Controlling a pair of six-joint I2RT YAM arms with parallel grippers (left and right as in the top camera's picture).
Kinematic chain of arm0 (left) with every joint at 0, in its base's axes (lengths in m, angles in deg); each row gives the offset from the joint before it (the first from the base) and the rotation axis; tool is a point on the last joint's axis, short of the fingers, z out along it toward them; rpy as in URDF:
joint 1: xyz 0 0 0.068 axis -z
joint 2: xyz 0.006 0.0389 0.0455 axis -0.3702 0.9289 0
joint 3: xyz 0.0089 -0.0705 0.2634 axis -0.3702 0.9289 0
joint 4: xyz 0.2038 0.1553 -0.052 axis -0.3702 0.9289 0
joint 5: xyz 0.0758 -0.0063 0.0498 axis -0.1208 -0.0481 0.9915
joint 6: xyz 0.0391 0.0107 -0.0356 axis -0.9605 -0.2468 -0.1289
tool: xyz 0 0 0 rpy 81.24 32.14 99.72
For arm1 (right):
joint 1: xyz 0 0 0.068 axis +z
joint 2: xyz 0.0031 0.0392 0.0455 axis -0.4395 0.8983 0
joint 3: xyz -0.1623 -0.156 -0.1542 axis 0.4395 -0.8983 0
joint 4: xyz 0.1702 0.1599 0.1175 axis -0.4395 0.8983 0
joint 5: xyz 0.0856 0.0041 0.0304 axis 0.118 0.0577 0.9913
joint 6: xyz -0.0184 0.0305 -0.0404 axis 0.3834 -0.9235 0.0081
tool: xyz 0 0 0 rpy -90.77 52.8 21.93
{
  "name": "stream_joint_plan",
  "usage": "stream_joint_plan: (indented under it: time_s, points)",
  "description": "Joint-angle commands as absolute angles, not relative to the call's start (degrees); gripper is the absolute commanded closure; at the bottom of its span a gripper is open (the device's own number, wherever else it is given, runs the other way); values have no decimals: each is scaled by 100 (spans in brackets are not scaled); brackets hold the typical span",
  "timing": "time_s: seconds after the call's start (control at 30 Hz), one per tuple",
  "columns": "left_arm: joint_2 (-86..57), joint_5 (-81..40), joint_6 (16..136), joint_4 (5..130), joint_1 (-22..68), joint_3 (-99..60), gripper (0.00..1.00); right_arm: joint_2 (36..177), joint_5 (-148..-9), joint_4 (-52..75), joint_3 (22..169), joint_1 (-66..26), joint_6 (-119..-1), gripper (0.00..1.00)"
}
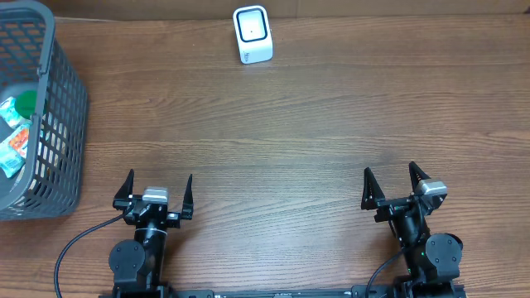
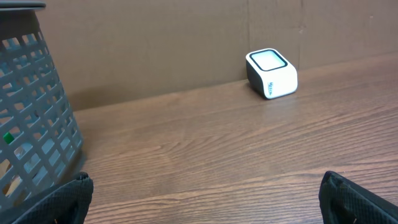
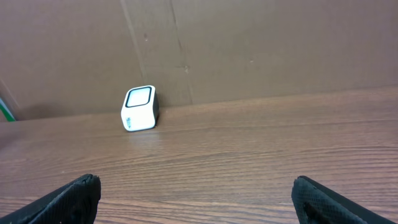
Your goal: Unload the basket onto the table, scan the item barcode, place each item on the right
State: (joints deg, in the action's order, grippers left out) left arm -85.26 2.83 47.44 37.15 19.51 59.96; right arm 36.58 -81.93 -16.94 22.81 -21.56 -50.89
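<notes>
A small white barcode scanner (image 1: 252, 34) with a pale, dark-rimmed window stands at the table's far edge; it also shows as the scanner (image 2: 272, 73) in the left wrist view and the scanner (image 3: 140, 108) in the right wrist view. Packaged items (image 1: 15, 136) in green, orange and white lie inside the grey basket (image 1: 62, 99) at the far left; no barcode is legible. My left gripper (image 1: 155, 192) is raised near the front edge, open and empty. At the front right, my right gripper (image 1: 392, 184) is likewise open with nothing between its fingers.
The grey mesh basket (image 2: 31, 106) stands close to the left arm's left side. A brown cardboard wall (image 3: 249, 43) rises behind the wooden table (image 1: 281, 141).
</notes>
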Motion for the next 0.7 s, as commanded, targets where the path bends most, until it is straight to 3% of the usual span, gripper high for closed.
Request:
stream_joint_plan:
  time_s: [0.0,0.47,0.67]
  points:
    - [-8589,283,4805,3723,1973,6018,0,3590,-8167,-1716,2217,-2169,-5065,0]
    - [-8589,237,4811,3695,1977,6018,0,3590,-8167,-1716,2217,-2169,-5067,0]
    - [-8587,-136,5450,3625,1977,5850,0,3590,-8167,-1716,2217,-2169,-5067,0]
